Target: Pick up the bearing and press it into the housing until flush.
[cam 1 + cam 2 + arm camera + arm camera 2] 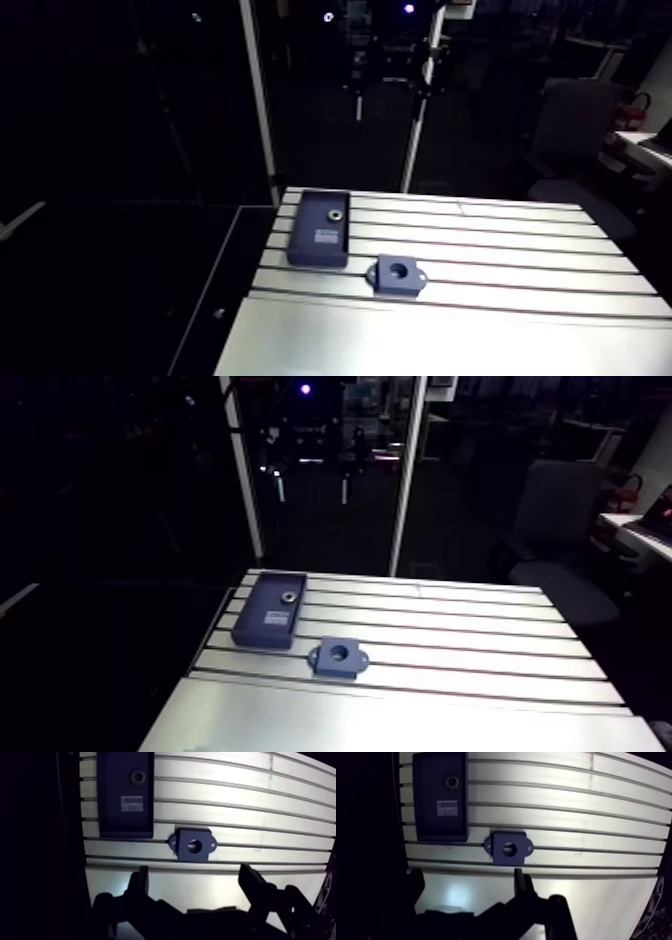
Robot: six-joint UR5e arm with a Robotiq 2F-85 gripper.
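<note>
A small ring-shaped bearing lies in the far end of a dark blue rectangular tray that carries a white label. The dark blue housing, a block with a round bore and two side ears, sits on the slotted table just beside the tray's near corner. In the wrist view my gripper hovers above the table short of the housing. It is open, and nothing lies between its fingers. The arm view shows the tray, the bearing and the housing, and also the gripper.
The slotted aluminium table turns into a smooth plate at its near side. The tray lies close to the table's left edge, with dark floor beyond. Two light upright posts stand behind the far edge.
</note>
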